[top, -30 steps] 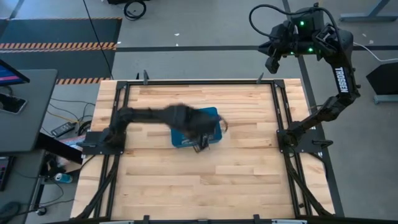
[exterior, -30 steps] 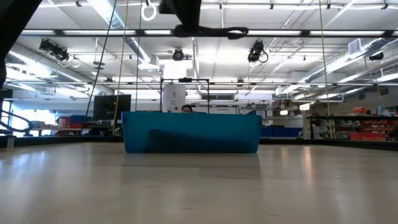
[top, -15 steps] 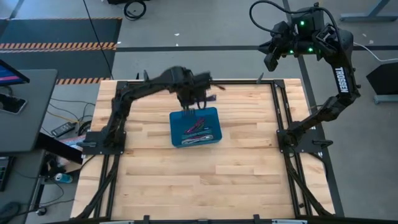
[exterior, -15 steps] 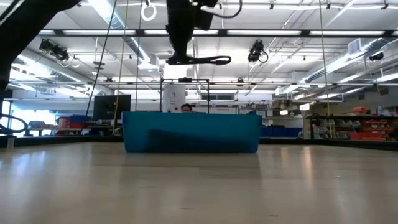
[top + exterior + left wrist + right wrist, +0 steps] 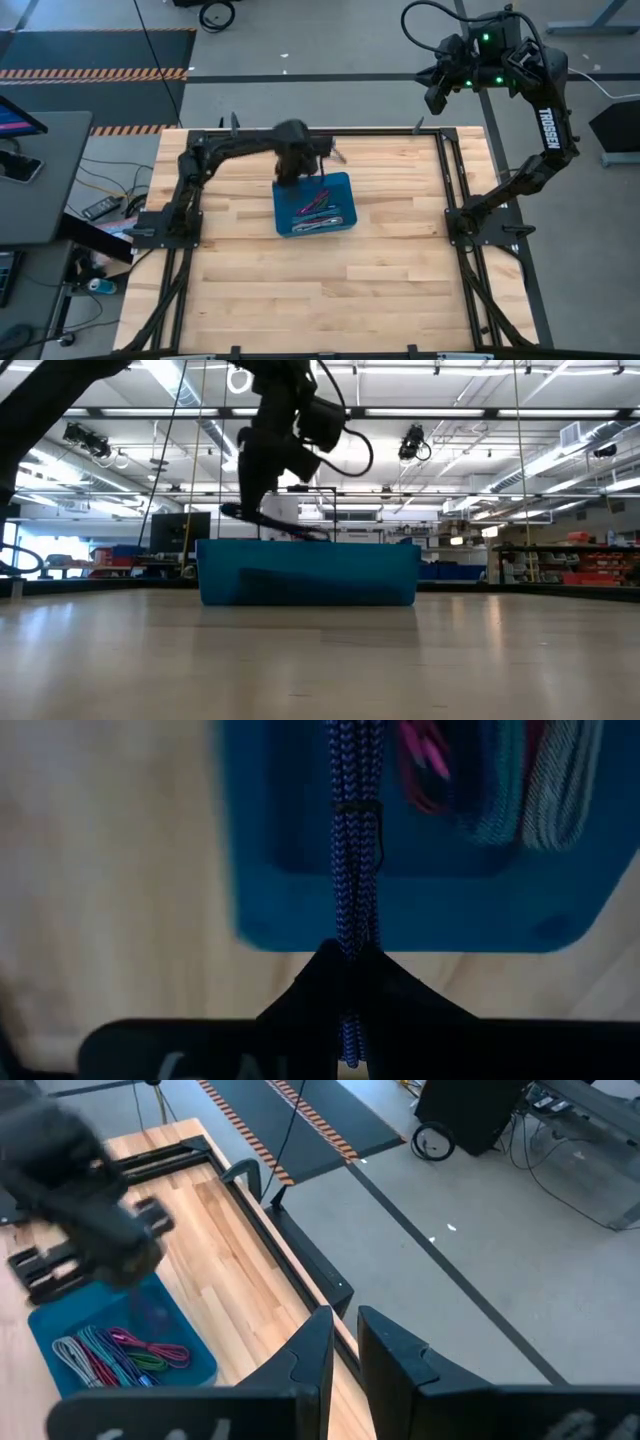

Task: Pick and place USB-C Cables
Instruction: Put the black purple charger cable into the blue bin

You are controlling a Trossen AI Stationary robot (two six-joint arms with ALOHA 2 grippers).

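Your left gripper (image 5: 345, 982) is pinched shut on a blue-purple braided USB-C cable (image 5: 350, 850), folded into a narrow bundle that runs out from between the fingers over the far wall of the shallow blue plastic bin (image 5: 400, 915). In the high view the gripper (image 5: 293, 160) now sits at the bin's far left corner; a second ago it was higher and over the middle of the bin, so the arm has swung back toward the bin's far edge and dropped. From the low camera the cable (image 5: 275, 522) hangs tilted just above the rim (image 5: 308, 544), not yet inside. That suggests you are bringing this cable in for release.

Other cables already lie in the bin: magenta (image 5: 150, 1348), teal (image 5: 100, 1352) and grey (image 5: 72, 1355) bundles side by side.

Your right gripper (image 5: 345, 1342) waits well off the table's far right corner, fingers narrowly apart, holding nothing.
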